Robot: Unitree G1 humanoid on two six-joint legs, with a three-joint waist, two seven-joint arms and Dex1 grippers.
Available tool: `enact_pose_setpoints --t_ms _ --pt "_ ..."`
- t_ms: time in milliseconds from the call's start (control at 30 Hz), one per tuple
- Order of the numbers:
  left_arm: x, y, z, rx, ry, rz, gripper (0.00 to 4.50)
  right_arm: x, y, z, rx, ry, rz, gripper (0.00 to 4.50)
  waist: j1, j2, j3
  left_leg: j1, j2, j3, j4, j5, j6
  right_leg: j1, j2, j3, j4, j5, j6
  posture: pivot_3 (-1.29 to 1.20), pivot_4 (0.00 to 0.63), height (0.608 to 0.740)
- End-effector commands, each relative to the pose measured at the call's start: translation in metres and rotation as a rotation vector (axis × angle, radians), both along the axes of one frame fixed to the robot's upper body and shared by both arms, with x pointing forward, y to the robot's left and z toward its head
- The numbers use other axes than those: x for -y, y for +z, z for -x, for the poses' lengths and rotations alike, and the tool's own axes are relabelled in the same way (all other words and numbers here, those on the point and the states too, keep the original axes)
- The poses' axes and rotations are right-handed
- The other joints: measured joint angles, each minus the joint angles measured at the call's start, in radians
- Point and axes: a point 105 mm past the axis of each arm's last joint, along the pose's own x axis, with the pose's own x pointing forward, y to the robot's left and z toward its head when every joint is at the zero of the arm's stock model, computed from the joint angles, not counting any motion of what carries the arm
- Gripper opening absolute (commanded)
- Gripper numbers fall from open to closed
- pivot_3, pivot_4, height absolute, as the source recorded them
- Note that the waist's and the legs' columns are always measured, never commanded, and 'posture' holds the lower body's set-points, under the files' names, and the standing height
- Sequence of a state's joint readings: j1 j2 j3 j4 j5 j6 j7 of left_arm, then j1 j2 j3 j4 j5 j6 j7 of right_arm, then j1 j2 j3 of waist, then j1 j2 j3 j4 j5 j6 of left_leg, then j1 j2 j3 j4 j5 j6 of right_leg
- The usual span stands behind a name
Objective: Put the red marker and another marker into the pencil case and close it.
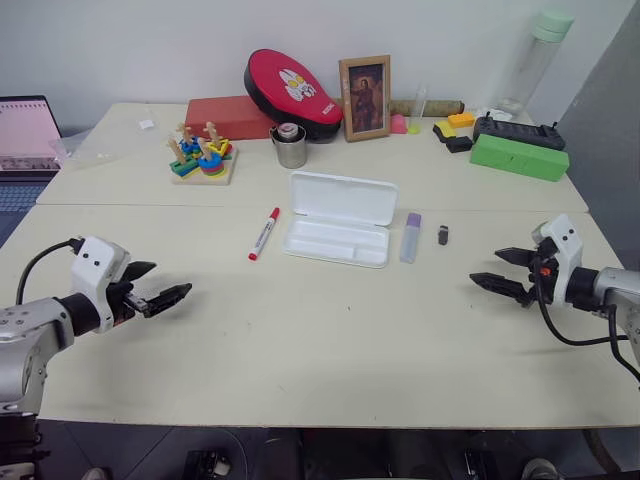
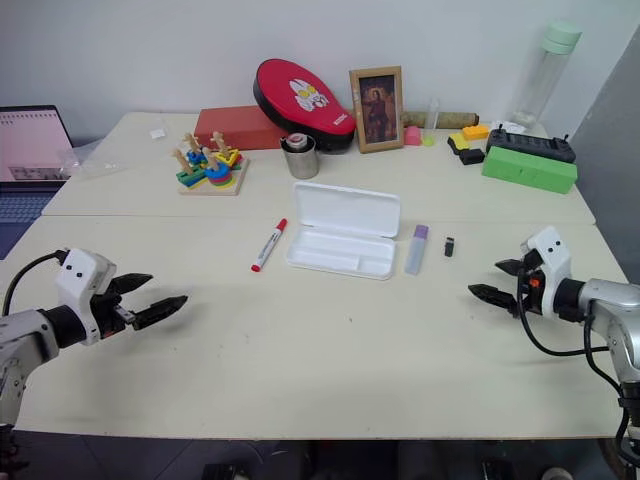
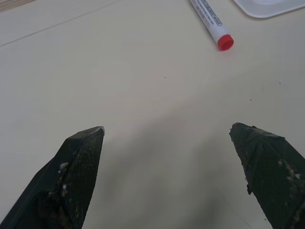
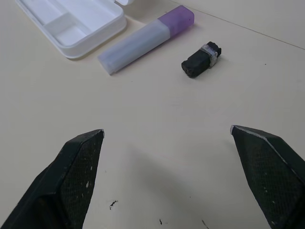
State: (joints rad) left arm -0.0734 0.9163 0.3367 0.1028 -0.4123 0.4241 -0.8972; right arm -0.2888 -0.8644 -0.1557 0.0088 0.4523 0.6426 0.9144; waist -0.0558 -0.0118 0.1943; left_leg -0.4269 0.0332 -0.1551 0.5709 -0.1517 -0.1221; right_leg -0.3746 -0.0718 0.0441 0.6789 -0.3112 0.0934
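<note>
Two markers lie outside the pencil case, one on either side, neither touching it. The case sits at mid-table with its hinged lid open and tilted up and its tray empty. The red marker lies just beside the case on the robot's left, cap end pointing away from the robot. The purple marker lies just beside the case on the robot's right, with a small black object near it on the far side from the case.

Judgement on handling: both markers look light, rigid and smooth-barrelled, so they may roll or slip; a pinch across mid-barrel seems safest. The slim red pen offers little height above the table, so fingertips must come down close to the surface. The case appears to be thin plastic, light enough to slide when the lid is pushed.

Left gripper hovers well apart from the red marker, fingers spread, empty. Right gripper likewise: fingers spread, empty, well short of the purple marker.
</note>
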Motion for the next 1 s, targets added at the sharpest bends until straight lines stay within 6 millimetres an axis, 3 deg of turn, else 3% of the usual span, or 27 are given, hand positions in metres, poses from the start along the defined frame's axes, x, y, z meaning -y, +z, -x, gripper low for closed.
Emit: enact_pose_setpoints --t_ms 33,500,633,700,833,933,1000 --pt "-0.001 0.018 -0.003 0.051 -0.006 -0.035 4.5 0.002 0.009 -0.001 0.039 -0.007 -0.001 4.47 0.0 0.0 0.0 0.0 0.0 0.0 0.0 0.0 0.0 0.0 0.0 0.0 0.0 0.0 0.0 0.0 0.15 0.74" --pt "-0.002 0.013 -0.004 0.052 0.007 -0.056 4.5 -0.004 0.013 -0.003 0.065 0.032 -0.005 4.47 0.0 0.0 0.0 0.0 0.0 0.0 0.0 0.0 0.0 0.0 0.0 0.0 0.0 0.0 0.0 0.0 0.15 0.74" --pt "0.007 0.017 -0.006 0.063 -0.027 -0.043 4.5 -0.031 0.032 0.001 0.104 0.157 -0.072 4.47 0.0 0.0 0.0 0.0 0.0 0.0 0.0 0.0 0.0 0.0 0.0 0.0 0.0 0.0 0.0 0.0 0.15 0.74" --pt "0.015 0.018 -0.005 0.063 -0.052 -0.013 4.5 -0.055 0.037 -0.001 0.115 0.248 -0.08 4.47 -0.004 0.0 0.0 0.0 0.0 0.0 0.0 0.0 0.0 0.0 0.0 0.0 0.0 0.0 0.0 0.0 0.15 0.74" --pt "0.063 0.023 -0.005 0.095 -0.209 0.055 4.5 -0.108 0.037 -0.01 0.118 0.419 -0.041 4.47 -0.007 0.0 0.0 0.0 0.0 0.0 0.0 0.0 0.0 0.0 0.0 0.0 0.001 0.0 0.0 0.0 0.15 0.74" --pt "0.101 0.032 -0.003 0.134 -0.329 0.105 4.5 -0.136 0.027 -0.02 0.108 0.49 0.001 4.47 -0.001 -0.001 0.0 0.0 0.0 0.0 0.001 0.0 0.0 0.0 0.0 0.0 0.001 0.001 0.0 0.0 0.15 0.74" --pt "0.116 0.036 -0.003 0.152 -0.375 0.122 4.5 -0.148 0.02 -0.027 0.096 0.51 0.026 4.47 0.004 -0.001 0.0 0.0 0.0 -0.001 0.001 0.0 0.0 0.0 0.0 -0.001 0.0 0.002 -0.003 0.0 0.15 0.74"
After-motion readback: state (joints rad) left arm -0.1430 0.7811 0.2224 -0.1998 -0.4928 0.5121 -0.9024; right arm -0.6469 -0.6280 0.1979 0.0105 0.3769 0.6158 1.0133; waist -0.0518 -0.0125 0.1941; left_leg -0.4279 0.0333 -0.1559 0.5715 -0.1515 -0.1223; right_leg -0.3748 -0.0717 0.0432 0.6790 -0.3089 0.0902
